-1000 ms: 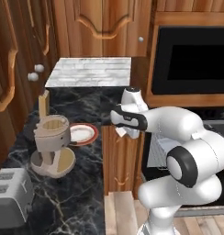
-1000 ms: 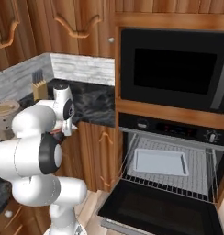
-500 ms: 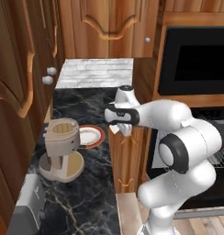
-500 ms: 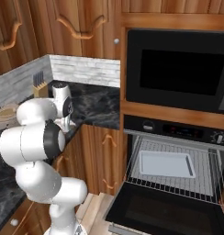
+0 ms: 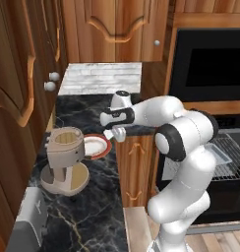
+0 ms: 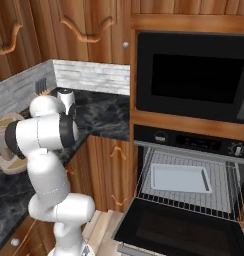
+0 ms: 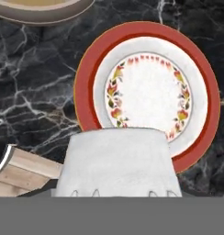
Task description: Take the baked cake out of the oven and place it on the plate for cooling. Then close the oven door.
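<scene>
we hover gripper [image 5: 117, 132] over plate [image 7: 148, 96] on black counter [image 5: 87, 197], plate at 12 o'clock in hand view. pale cake [image 7: 117, 160] seems clamped between jaws. we should centre over plate, lower gently, then release. oven door [image 6: 179, 232] hangs open.

The arm [image 5: 191, 147] is glossy white, built of fat rounded links. Black rings mark its joints, and a black band circles the wrist. The hand [image 5: 118, 132] is white too.
</scene>
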Available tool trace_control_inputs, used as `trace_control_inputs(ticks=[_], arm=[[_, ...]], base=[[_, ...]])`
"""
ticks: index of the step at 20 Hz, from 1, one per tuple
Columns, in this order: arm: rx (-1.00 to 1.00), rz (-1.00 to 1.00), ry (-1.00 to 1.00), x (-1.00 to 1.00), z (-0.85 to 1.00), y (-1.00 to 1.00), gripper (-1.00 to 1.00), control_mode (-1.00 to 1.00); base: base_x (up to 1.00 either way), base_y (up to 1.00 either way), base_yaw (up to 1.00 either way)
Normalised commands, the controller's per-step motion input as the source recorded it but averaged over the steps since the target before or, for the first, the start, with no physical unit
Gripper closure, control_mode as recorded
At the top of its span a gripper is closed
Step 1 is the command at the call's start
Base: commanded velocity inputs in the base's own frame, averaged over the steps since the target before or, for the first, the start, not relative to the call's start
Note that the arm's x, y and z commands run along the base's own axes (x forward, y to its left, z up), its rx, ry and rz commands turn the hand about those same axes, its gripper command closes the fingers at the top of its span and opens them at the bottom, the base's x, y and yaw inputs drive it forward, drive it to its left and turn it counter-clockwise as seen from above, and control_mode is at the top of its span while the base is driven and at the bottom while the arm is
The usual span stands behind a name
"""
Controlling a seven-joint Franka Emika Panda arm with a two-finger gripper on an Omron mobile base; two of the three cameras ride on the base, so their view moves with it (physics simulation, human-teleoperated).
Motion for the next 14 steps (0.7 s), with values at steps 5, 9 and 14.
trace_control_inputs(ticks=[5,9,14], arm=[[0.0,0.0,0.13,0.78,-0.37,0.58,1.0,-1.0],[0.0,0.0,0.13,0.33,-0.32,0.47,1.0,-1.0],[-0.01,0.0,0.07,0.02,-0.3,0.55,1.0,-1.0]], base=[[0.0,0.0,0.0],[0.0,0.0,0.0],[0.0,0.0,0.0]])
